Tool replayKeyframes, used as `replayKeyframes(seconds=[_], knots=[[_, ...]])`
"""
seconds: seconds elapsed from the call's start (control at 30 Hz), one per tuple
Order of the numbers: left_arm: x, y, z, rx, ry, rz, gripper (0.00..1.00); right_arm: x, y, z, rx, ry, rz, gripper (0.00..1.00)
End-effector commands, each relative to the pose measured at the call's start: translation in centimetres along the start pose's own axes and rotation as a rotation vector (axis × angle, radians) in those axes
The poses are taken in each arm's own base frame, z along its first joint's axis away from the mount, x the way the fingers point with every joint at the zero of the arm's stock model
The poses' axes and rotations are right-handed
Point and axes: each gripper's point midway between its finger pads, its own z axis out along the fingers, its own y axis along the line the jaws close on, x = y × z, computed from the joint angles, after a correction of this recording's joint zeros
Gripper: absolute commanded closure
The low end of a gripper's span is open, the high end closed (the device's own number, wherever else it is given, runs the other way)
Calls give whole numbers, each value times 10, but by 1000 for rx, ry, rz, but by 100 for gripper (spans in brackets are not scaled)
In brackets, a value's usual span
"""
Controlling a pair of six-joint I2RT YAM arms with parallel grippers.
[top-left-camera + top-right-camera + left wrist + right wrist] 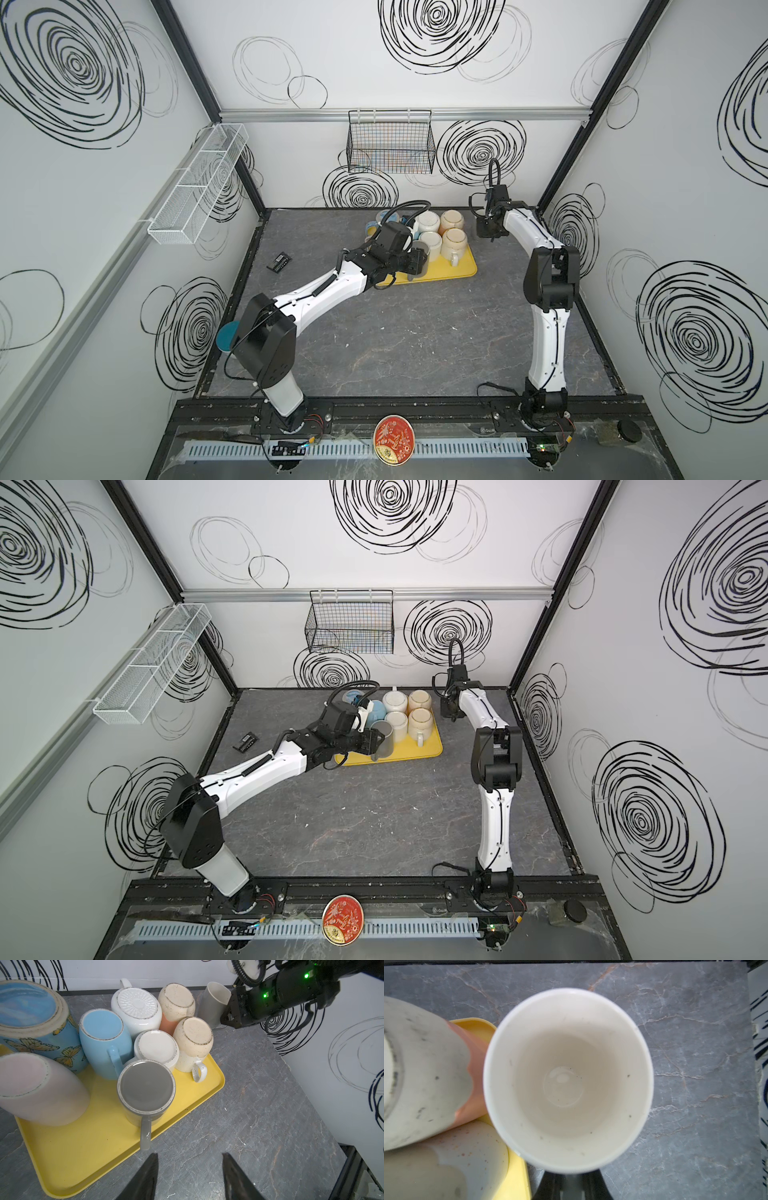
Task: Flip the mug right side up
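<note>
Grey marbled tabletop [415, 353] is filling the floor of a white booth whose walls are covered in black scribbled circles. Near the back wall a yellow tray [83, 1157] is lying flat on it, crowded with mugs that are all resting mouth down.

Among them, in the left wrist view, a butterfly mug [35, 1022], a pink mug [35, 1088] and a light blue mug [104, 1043] are sitting close together. At the tray's front edge the grey upside-down mug [146, 1086] is standing with its base facing up and its handle pointing out over the rim.

The left gripper [189, 1169] is hovering over the table just past that rim, close to the handle. Its jaws are standing apart and are gripping nothing.

Off the tray, just beside its far corner, the upright mug [566, 1080] is showing its open mouth and pale inside to the right wrist camera. It is leaning slightly in the left wrist view. The right gripper [227, 1017] is clenching tight on its side. Whether its base is touching the table cannot be told.
</note>
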Motion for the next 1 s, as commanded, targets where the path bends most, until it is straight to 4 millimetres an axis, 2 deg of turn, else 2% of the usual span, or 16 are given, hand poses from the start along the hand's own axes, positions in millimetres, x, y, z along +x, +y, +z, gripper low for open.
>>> replayKeyframes(seconds=[0.0,0.13,0.23,0.4,0.57,0.77,0.97], knots=[[6,5,-1,-26,3,-5,47,-12,12,4,-31,-26,-32,99],[6,8,-2,-34,2,-10,47,-10,24,10,-50,-18,-47,94],[6,9,-3,-37,1,-13,46,-9,29,10,-48,-13,-60,79],[4,11,-5,-43,-3,-13,46,-12,30,-1,-29,-27,-68,62],[0,14,-10,-52,-16,-9,46,-21,27,-16,-22,-58,-63,56],[-3,20,-19,-82,-24,11,46,-32,25,-43,-7,-101,-62,51],[0,29,-24,-162,-11,64,45,-37,20,-79,3,-124,-46,50]])
